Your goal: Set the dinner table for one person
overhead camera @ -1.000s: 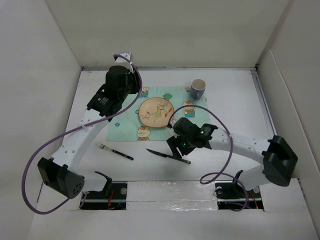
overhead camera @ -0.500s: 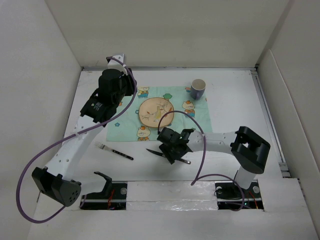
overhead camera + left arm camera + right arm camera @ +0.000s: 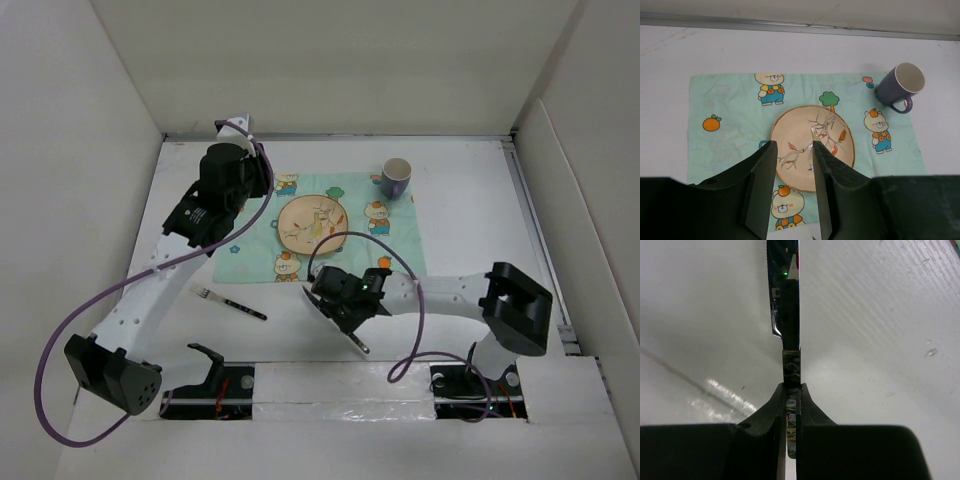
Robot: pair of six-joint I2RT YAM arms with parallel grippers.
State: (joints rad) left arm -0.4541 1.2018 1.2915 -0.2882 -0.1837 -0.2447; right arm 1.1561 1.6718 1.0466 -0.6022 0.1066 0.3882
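On the white dinner table [image 3: 470, 230] lies a mint-green placemat [image 3: 250, 250] with a tan plate [image 3: 312, 222] on it and a dark mug [image 3: 397, 178] at its far right corner. My right gripper [image 3: 336, 303] is shut on the knife [image 3: 356, 341] just in front of the mat. In the right wrist view the fingers [image 3: 771, 410] clamp the patterned handle of the knife [image 3: 791, 365], whose blade points away. My left gripper [image 3: 793, 146] hangs open and empty above the plate [image 3: 800, 125] and the placemat [image 3: 730, 100]. A fork [image 3: 230, 303] lies near the front left.
White walls enclose the table on the left, back and right. A raised strip runs along the right side [image 3: 535, 230]. Both arm bases sit at the near edge, with purple cables looping over the left and middle of the table. The mug [image 3: 900, 85] stands upright.
My right gripper has slid left and nearer and closed from wide open onto the knife's handle, turning the knife. The left arm shifted only slightly near the mat's far left corner.
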